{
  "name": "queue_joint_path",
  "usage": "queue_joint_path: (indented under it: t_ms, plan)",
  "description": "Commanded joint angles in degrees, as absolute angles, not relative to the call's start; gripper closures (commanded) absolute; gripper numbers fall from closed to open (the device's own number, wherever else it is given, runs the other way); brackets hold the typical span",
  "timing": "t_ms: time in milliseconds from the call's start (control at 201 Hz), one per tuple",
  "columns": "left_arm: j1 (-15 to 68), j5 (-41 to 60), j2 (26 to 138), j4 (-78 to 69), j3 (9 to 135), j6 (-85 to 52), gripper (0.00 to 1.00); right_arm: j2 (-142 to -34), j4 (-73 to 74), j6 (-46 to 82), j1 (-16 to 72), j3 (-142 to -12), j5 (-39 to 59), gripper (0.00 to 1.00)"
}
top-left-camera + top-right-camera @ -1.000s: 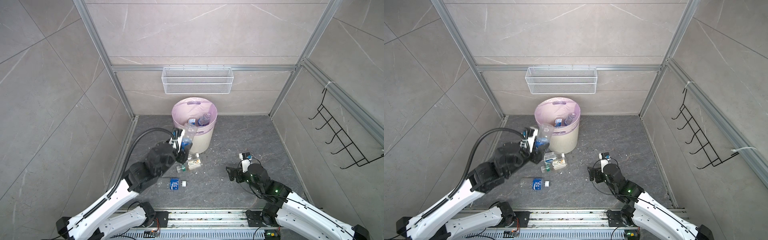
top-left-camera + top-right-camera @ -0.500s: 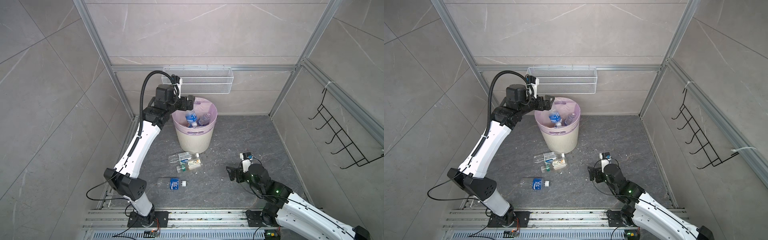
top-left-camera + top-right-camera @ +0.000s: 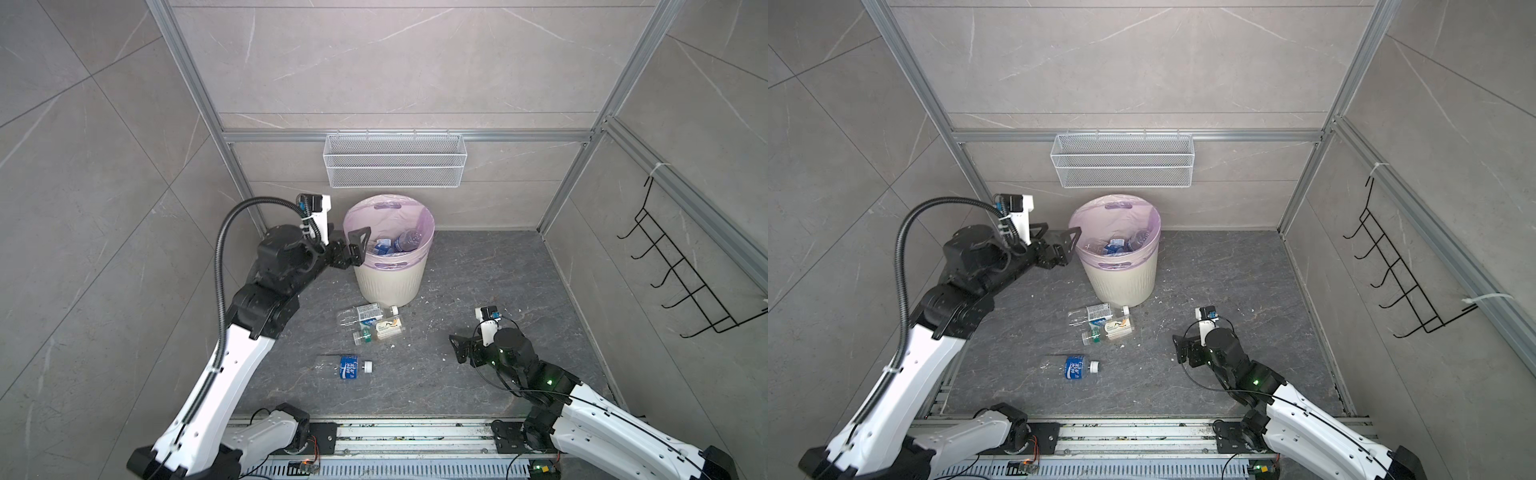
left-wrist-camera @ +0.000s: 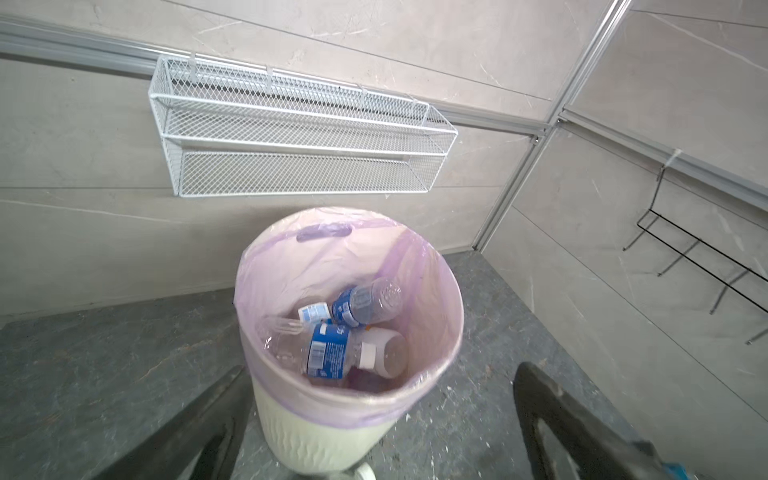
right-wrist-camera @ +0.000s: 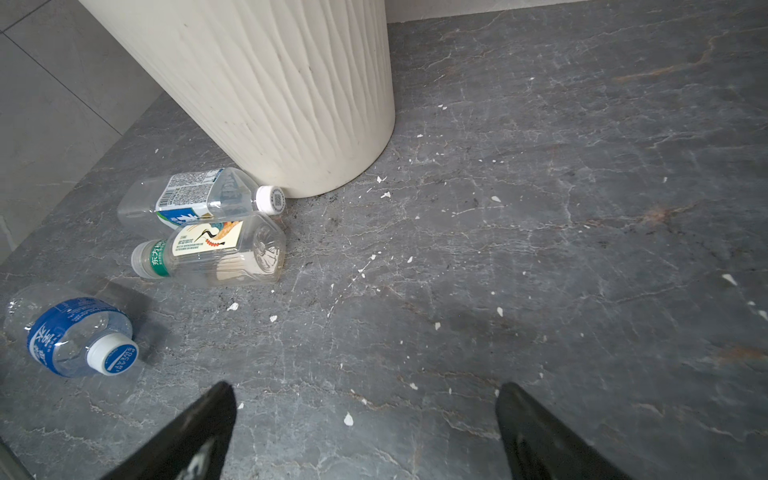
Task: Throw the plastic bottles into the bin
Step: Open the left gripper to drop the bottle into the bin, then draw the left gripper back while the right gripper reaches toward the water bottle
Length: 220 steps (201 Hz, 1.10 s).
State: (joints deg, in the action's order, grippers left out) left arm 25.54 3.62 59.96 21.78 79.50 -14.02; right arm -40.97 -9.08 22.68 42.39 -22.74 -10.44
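Observation:
The bin [image 3: 390,278] [image 3: 1121,278] [image 4: 332,432] [image 5: 291,83], cream ribbed with a pink liner, stands at the back of the floor. Several plastic bottles [image 4: 328,351] [image 3: 399,243] [image 3: 1117,245] lie inside it. On the floor in front lie three more: a white-and-blue-label one [image 3: 365,313] [image 3: 1098,312] [image 5: 195,199], a cream-label one [image 3: 384,328] [image 3: 1115,328] [image 5: 212,249] and a blue-label one [image 3: 348,368] [image 3: 1074,368] [image 5: 70,332]. My left gripper [image 3: 351,243] [image 3: 1057,235] [image 4: 380,374] hovers open and empty beside the bin's left rim. My right gripper [image 3: 463,351] [image 3: 1179,349] [image 5: 365,388] is open and empty, low, right of the floor bottles.
A white wire-mesh basket [image 3: 395,164] [image 4: 291,137] hangs on the back wall above the bin. A black wire hook rack [image 3: 685,282] is mounted on the right wall. White flecks dot the dark floor [image 5: 540,208]. Metal rails [image 3: 374,436] run along the front.
My left gripper carried a bottle up over the bin and opened; the bottle now lies inside. The left arm has since dropped back to the bin's left side. The right arm stayed put.

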Motion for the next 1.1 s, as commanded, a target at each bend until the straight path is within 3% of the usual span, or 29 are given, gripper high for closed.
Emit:
queue_joint_path:
  t_ms: [0, 219, 493, 1090]
  plan:
    - [26.1, 4.0, 55.6, 19.2, 72.0, -16.7, 0.0, -43.4, -4.8, 21.4, 43.0, -22.7, -8.7, 0.0]
    - [26.8, 1.0, 45.2, 16.7, 55.0, -18.9, 0.0, -50.7, -5.9, 19.0, 51.2, -30.0, -15.3, 0.0]
    - [26.8, -2.9, 41.8, 14.6, 45.7, -19.3, 0.0, -60.7, -7.3, 17.7, 63.2, -39.2, -24.4, 0.0]
    - [26.8, -7.9, 35.0, 3.9, 29.3, -23.0, 0.0, -70.3, -10.5, 14.6, 73.3, -48.2, -30.2, 0.0]
